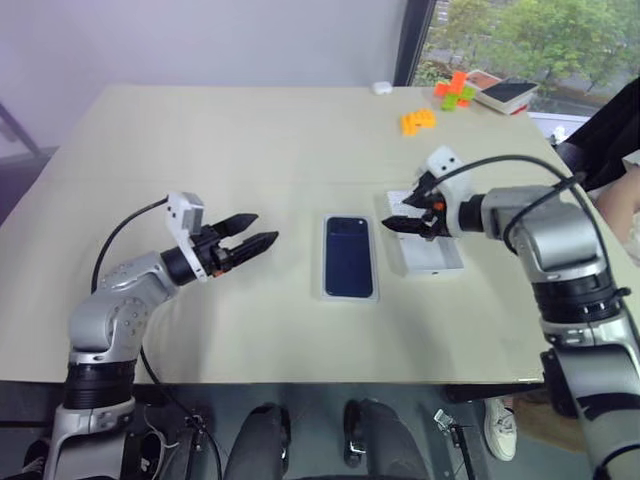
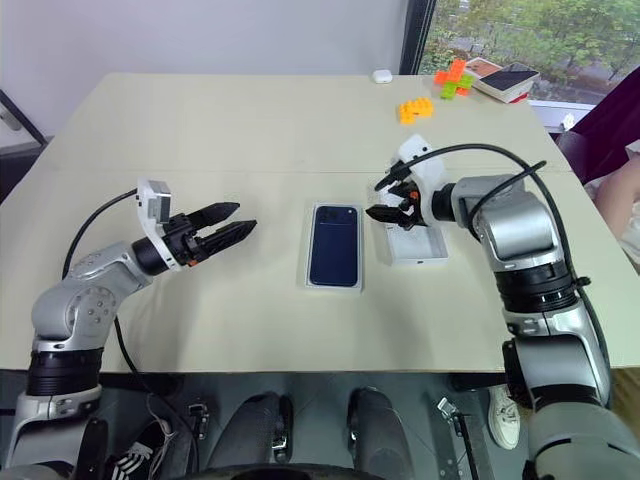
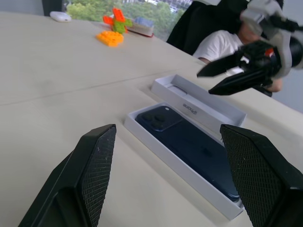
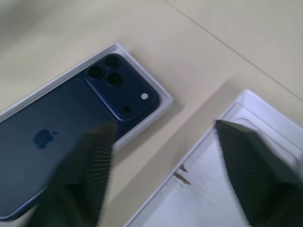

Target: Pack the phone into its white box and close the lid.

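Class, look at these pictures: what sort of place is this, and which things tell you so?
Probably an office or lab room: a large plain beige table against a bare wall, a window looking onto trees, and a seated person beside the table.

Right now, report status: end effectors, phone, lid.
Left end effector open, empty, left of white box. Right end effector open, empty, over lid. Phone seated in box. Lid off, inside up, beside box; nothing blocking.
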Robot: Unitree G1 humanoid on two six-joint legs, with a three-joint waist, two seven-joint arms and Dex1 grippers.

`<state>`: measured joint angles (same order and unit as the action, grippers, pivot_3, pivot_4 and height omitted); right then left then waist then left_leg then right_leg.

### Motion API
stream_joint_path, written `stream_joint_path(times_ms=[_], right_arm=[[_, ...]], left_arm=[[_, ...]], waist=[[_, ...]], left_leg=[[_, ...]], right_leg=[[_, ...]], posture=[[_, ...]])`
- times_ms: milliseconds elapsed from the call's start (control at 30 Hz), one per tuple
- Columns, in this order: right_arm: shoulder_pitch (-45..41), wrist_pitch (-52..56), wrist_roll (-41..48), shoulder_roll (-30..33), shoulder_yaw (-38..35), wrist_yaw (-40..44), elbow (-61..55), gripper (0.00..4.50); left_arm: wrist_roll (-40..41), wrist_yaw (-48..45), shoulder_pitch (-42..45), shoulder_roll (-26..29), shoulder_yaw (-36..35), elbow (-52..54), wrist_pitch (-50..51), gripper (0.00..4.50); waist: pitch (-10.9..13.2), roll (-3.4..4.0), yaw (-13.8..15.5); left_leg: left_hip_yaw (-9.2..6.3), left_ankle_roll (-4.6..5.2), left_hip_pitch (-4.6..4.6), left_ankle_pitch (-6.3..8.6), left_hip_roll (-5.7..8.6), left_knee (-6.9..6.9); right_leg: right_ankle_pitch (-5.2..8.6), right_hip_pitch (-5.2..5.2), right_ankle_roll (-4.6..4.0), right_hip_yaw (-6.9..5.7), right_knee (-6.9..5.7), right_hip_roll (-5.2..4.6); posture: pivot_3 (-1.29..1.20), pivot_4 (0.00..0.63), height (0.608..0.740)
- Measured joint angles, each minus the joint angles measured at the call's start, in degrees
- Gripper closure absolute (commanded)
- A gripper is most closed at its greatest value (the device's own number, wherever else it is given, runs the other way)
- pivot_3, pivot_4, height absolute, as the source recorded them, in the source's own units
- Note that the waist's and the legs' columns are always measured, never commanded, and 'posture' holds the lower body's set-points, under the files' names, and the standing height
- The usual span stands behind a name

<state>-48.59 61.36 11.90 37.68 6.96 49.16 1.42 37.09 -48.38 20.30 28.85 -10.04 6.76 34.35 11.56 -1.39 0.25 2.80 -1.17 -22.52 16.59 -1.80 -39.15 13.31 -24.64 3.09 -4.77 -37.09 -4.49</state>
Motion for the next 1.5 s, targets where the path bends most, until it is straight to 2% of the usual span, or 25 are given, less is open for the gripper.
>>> stream_joint_path(times_ms=[167, 267, 467, 567, 800, 1200, 1300, 1467, 1500], right_arm=[[-4.7, 14.3, -0.4, -0.5, 4.2, -4.6, 1.4, 1.12], [-6.7, 20.6, -0.3, -5.2, 3.1, -8.2, 5.2, 1.12], [-12.0, 26.9, -0.4, -8.7, 2.4, -14.3, 12.8, 1.12], [-12.9, 27.0, -0.4, -10.8, 0.9, -16.4, 17.4, 1.12], [-16.2, 23.2, -1.4, -11.5, 1.0, -19.7, 26.1, 1.12], [-17.8, 19.8, -2.7, -13.6, 3.0, -21.5, 30.5, 1.12], [-17.8, 19.8, -3.1, -14.0, 3.1, -22.2, 30.4, 1.89], [-17.8, 19.9, -3.2, -14.7, 4.2, -22.6, 29.8, 4.48], [-17.8, 20.1, -3.4, -14.7, 4.1, -23.1, 29.8, 4.48]], left_arm=[[-0.2, 0.2, 0.7, -0.6, 0.4, -0.9, 0.3, 0.79], [-0.3, 0.9, 0.8, -1.1, 0.5, -1.5, 0.3, 0.79], [-0.4, 2.5, 0.7, -2.1, 1.4, -1.4, 0.3, 0.79], [-0.4, 3.4, 0.6, -2.3, 1.5, -0.9, 0.3, 0.79], [-0.3, 5.0, 0.0, -2.6, 1.5, 0.2, 0.7, 0.79], [-0.2, 6.8, 0.0, -4.2, 1.9, 0.6, 1.9, 0.79], [0.1, 7.3, 0.0, -4.2, 2.0, 0.6, 2.8, 0.79], [-0.1, 7.3, 0.0, -4.2, 2.2, 0.9, 2.4, 0.79], [-0.1, 7.3, 0.0, -4.2, 2.2, 0.9, 2.4, 0.79]], waist=[[0.0, 0.00, 0.0], [0.0, 0.00, -0.2], [0.0, 0.00, -0.6], [0.0, 0.00, -0.9], [0.0, 0.01, -1.0], [0.0, 0.00, -1.1], [0.0, 0.00, -1.1], [0.0, 0.01, -1.1], [0.0, 0.00, -1.0]], left_leg=[[-0.02, 0.00, -0.01, 0.00, -0.01, 0.02], [0.04, 0.01, -0.06, 0.00, 0.00, 0.02], [-0.02, 0.05, -0.24, 0.03, 0.03, 0.01], [-0.01, 0.07, -0.35, 0.04, 0.03, 0.01], [0.01, 0.07, -0.76, 0.03, 0.03, 0.00], [0.01, 0.07, -0.77, 0.03, 0.02, -0.02], [0.01, 0.07, -0.76, 0.03, 0.02, -0.02], [0.00, 0.07, -0.77, 0.03, 0.01, -0.02], [0.00, 0.07, -0.78, 0.03, 0.02, -0.02]], right_leg=[[0.00, -0.03, -0.01, 0.00, -0.02, 0.02], [0.00, -0.07, 0.00, 0.03, -0.01, 0.00], [0.00, -0.17, 0.00, -0.01, 0.01, -0.03], [-0.01, -0.27, 0.00, -0.01, 0.01, -0.03], [-0.01, -0.73, 0.01, -0.01, -0.07, 0.00], [-0.02, -0.73, 0.01, -0.01, -0.08, 0.01], [-0.02, -0.73, 0.00, -0.01, -0.08, 0.02], [-0.02, -0.73, 0.00, -0.01, -0.08, 0.02], [-0.02, -0.72, 0.00, -0.01, -0.08, 0.01]], posture=[[0.00, 0.150, 0.740], [0.00, 0.150, 0.740], [0.00, 0.150, 0.740], [0.00, 0.150, 0.740], [0.00, 0.150, 0.740], [0.00, 0.150, 0.740], [0.00, 0.150, 0.740], [0.00, 0.150, 0.740], [0.00, 0.150, 0.740]])
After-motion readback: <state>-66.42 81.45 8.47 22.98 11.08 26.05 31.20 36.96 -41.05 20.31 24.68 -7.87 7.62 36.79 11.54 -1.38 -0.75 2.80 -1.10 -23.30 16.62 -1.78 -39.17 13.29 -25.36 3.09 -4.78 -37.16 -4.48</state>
